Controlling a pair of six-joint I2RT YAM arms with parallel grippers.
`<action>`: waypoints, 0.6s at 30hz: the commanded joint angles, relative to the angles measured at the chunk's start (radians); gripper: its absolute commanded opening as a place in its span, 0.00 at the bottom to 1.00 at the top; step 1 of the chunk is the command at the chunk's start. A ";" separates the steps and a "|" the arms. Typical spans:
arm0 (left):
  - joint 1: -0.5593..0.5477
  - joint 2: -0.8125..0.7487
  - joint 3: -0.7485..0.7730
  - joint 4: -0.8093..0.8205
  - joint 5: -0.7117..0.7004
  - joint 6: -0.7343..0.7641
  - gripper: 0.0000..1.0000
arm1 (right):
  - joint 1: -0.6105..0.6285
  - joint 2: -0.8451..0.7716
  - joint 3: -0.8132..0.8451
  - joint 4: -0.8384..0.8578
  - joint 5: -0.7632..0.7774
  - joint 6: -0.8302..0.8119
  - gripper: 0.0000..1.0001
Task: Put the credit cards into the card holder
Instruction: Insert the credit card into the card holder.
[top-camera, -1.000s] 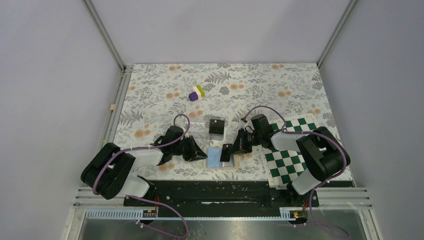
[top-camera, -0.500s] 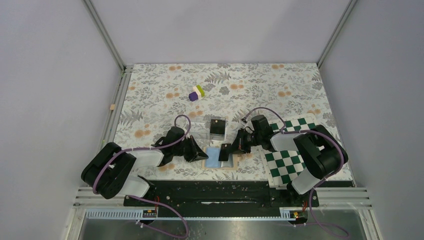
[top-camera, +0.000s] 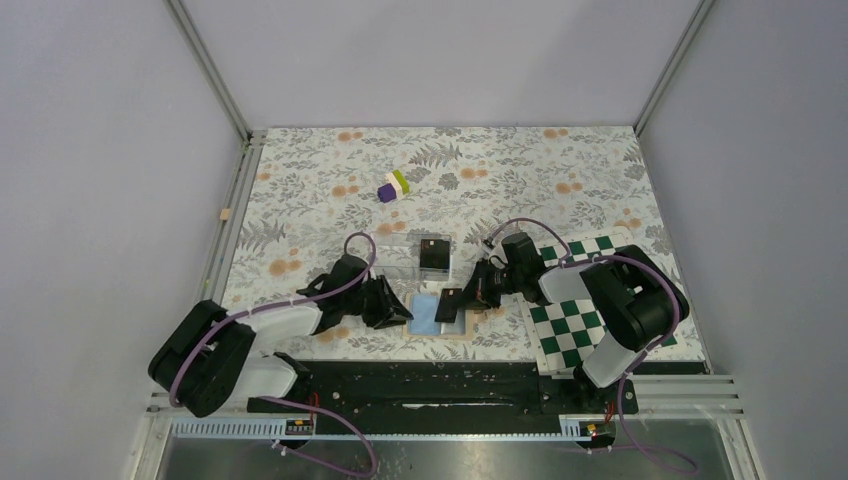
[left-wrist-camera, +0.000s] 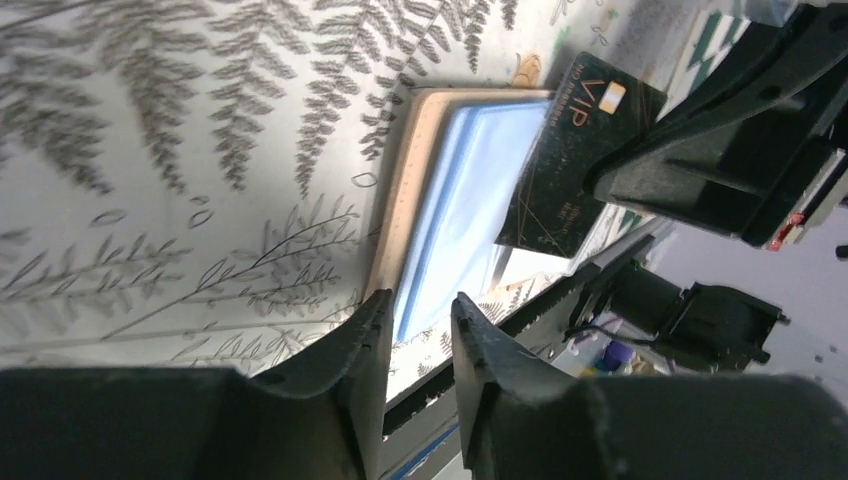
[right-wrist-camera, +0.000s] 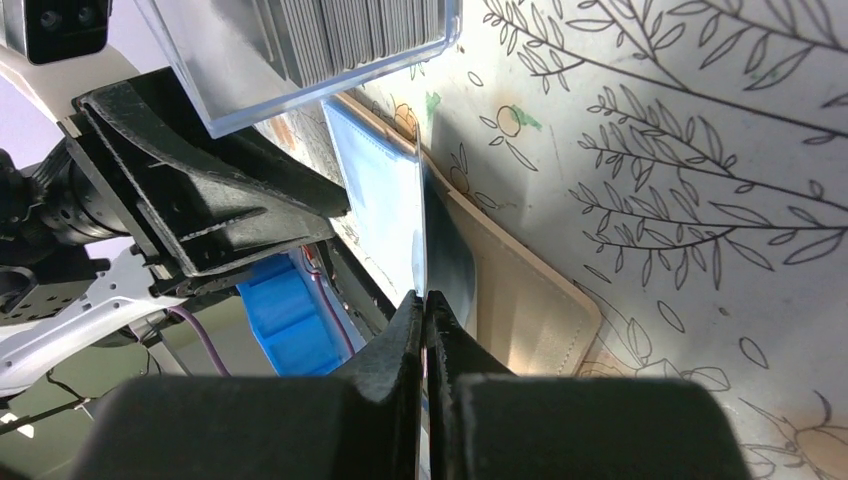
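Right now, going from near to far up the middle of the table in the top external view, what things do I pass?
The open card holder → clear case → block cluster.

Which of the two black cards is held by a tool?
The VIP card above the open card holder: the right tool pinches its edge. The other card rests at the clear case, untouched.
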 joint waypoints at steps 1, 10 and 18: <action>-0.002 -0.084 0.084 -0.292 -0.134 0.079 0.31 | -0.003 -0.007 0.002 -0.022 0.032 -0.033 0.00; -0.002 0.050 0.064 -0.139 -0.036 0.043 0.20 | -0.003 -0.014 0.008 -0.058 0.060 -0.078 0.00; -0.025 0.079 0.043 -0.065 -0.009 0.003 0.07 | -0.003 0.017 -0.003 0.021 0.026 -0.036 0.00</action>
